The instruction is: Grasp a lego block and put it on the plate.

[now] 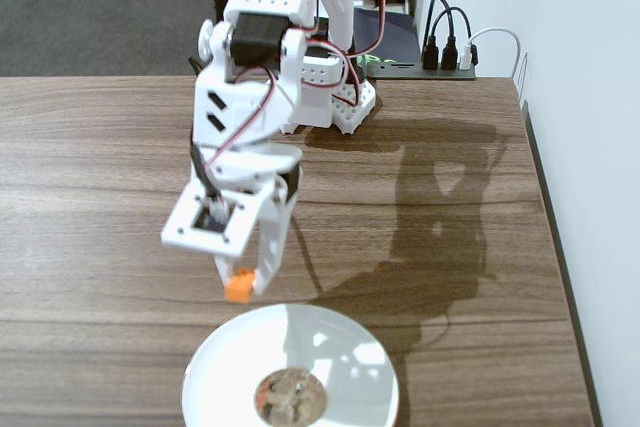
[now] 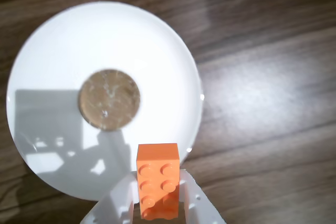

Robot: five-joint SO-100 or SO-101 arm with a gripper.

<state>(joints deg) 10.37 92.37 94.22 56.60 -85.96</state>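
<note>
At the bottom centre of the wrist view, the white plastic two-finger gripper pinches the small bright orange studded plastic lego block, studs facing the camera. Beyond it, filling the upper left, lies the large round white plate with its dull grey-brown centre on the dark wood-grain worktop. In the fixed view the block hangs just above the plate's far rim at the lower centre.
</note>
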